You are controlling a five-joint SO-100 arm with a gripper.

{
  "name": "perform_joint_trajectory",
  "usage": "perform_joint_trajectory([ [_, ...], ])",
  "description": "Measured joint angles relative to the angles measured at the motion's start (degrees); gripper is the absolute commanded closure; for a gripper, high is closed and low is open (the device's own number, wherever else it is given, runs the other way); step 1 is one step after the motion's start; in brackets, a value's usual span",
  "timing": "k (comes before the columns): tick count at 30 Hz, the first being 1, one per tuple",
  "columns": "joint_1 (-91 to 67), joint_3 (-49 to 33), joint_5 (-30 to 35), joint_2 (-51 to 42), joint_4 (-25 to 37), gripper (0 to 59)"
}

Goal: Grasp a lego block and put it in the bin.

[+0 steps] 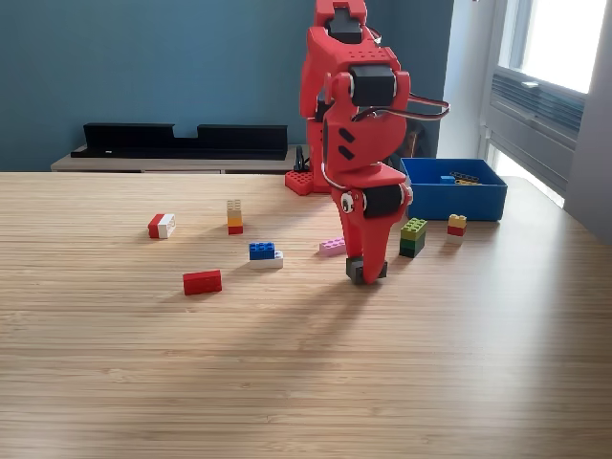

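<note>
Red end effector [364, 269] clenched on dark grey block [359, 271] at wooden worktop [306, 382]; blue bin [453, 187] behind, on the exterior view's right

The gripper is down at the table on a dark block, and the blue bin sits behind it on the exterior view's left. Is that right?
Not quite: the exterior view shows the blue bin on its right, not its left. The rest holds: the gripper is down at the table on a dark block.

Wooden table [287, 382], blocks scattered on it.
On it: blue bin [455, 203] (exterior view's right), red block [202, 282], blue-white block [264, 254], green stack [413, 236].
</note>
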Motion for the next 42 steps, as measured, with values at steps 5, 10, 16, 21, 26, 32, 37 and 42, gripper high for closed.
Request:
perform_joint_trajectory([
  [5, -2.81, -1.76, 3.34, 0.0, 2.2, 58.6],
  [10, -6.68, -1.32, 5.89, 0.0, 7.12, 58.6],
  [16, -13.62, -1.76, 9.4, 4.31, 10.81, 58.6],
  [21, -20.57, -0.18, 10.28, 16.35, 12.74, 58.6],
  [26, -29.36, 4.48, 10.2, 27.86, 14.5, 58.6],
  [32, -40.96, 14.41, 11.43, 37.88, 14.77, 58.6],
  [37, -49.83, 22.76, 13.71, 42.01, 14.77, 58.6],
  [42, -55.28, 26.54, 15.21, 42.54, 14.77, 58.6],
])
